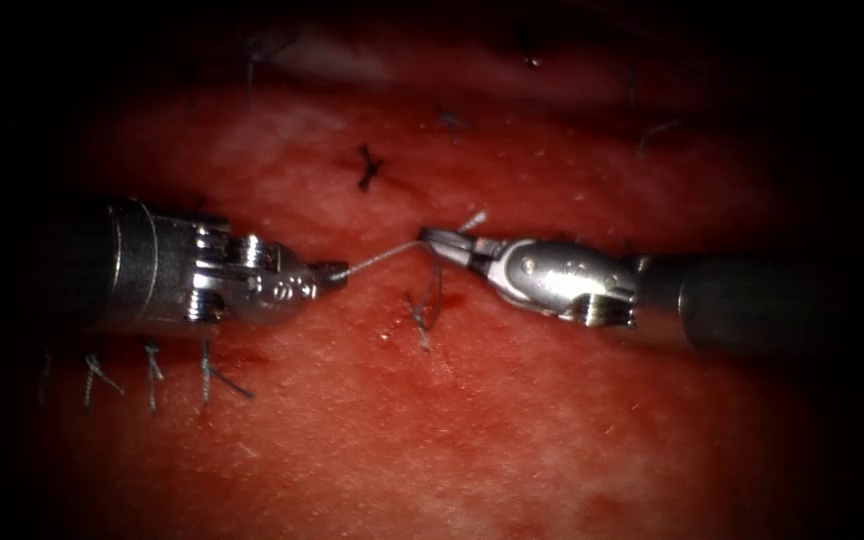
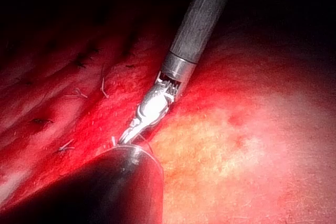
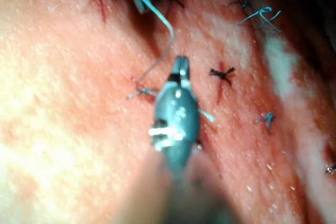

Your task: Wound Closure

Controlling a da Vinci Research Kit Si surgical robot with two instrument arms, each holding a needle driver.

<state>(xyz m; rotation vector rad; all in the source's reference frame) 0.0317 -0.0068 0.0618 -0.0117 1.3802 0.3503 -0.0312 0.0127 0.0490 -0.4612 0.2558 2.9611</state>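
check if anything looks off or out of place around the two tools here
Nothing stands out. The thread runs from the left tool past the right tool, only the left jaws shut on it, above the tissue. It hangs to a stitch.

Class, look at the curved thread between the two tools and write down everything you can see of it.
The thread is thin, pale and braided, gently curved. It lies roughly level above the tissue. The left tool has its jaws shut on one end, and the right tool has its jaws shut beside the thread, not on it. The thread hangs below the right tool's tip toward a stitch. The right wrist view shows its curve too.
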